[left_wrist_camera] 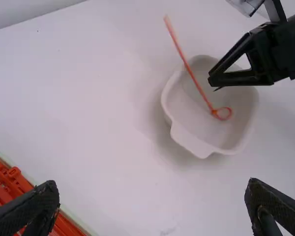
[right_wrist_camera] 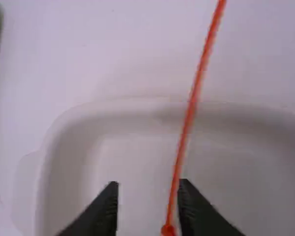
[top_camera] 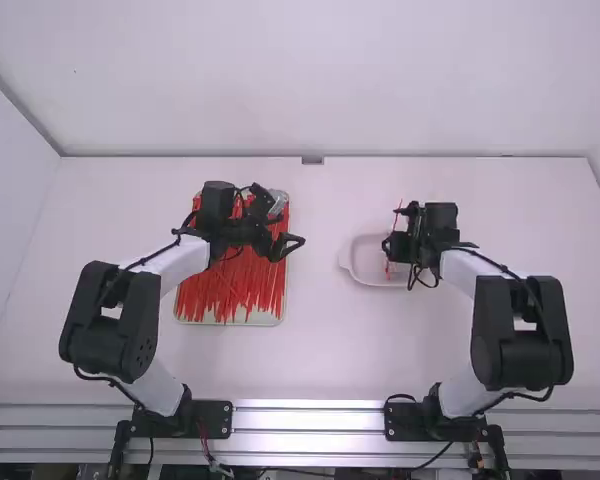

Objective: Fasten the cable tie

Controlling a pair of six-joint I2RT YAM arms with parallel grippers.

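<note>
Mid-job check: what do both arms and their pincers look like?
Left arm and right arm: white links, bulky black joints, thin black cables looping alongside. Left pincer and right pincer: black, two tapering wedge-shaped fingers each.

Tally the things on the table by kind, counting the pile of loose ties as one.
Looped cable tie: 1
White dish: 1
Tray: 1
Pile of loose red ties: 1
Total: 4
</note>
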